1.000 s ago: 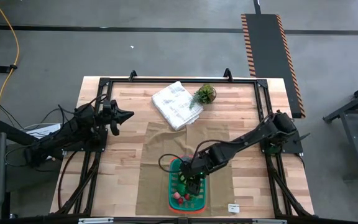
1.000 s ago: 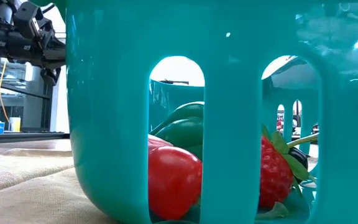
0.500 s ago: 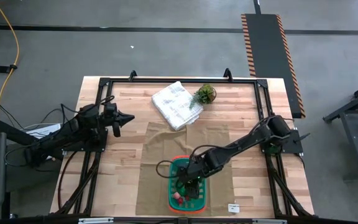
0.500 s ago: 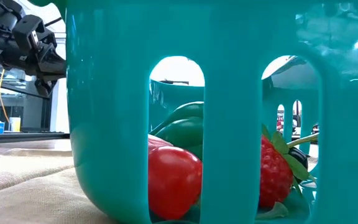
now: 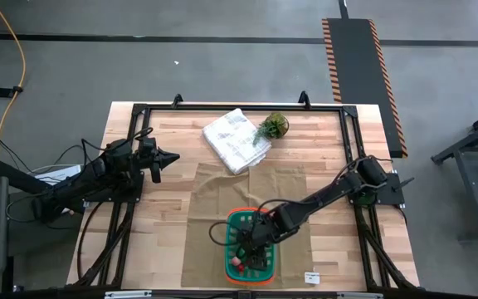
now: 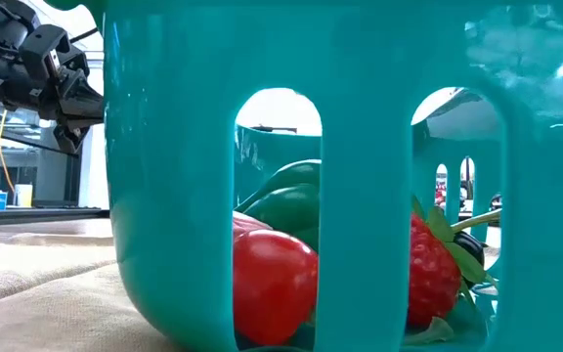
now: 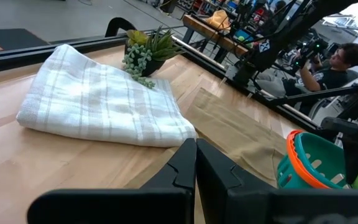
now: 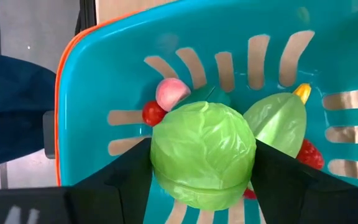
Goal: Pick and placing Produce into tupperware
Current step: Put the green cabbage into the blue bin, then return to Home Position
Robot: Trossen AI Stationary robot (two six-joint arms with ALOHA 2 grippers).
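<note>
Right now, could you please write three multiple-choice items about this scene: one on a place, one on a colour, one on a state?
1. Where is the right gripper?
A. Over the basket
B. Beside the white cloth
C. Off the table

2. What colour is the basket's rim?
A. Blue
B. Red-orange
C. White

3. How is the green cabbage?
A. Lying on the cloth
B. Held between the right gripper's fingers
C. Under the potted plant

Answers: 1 A, the high view shows it there; 2 B, the rim shows red-orange; 3 B, fingers flank it.

Right gripper (image 5: 251, 247): has moved lower over the green plastic basket with orange rim (image 5: 232, 223), toward its near end.
Left gripper (image 5: 169, 156): has shifted slightly, tip now lower.
</note>
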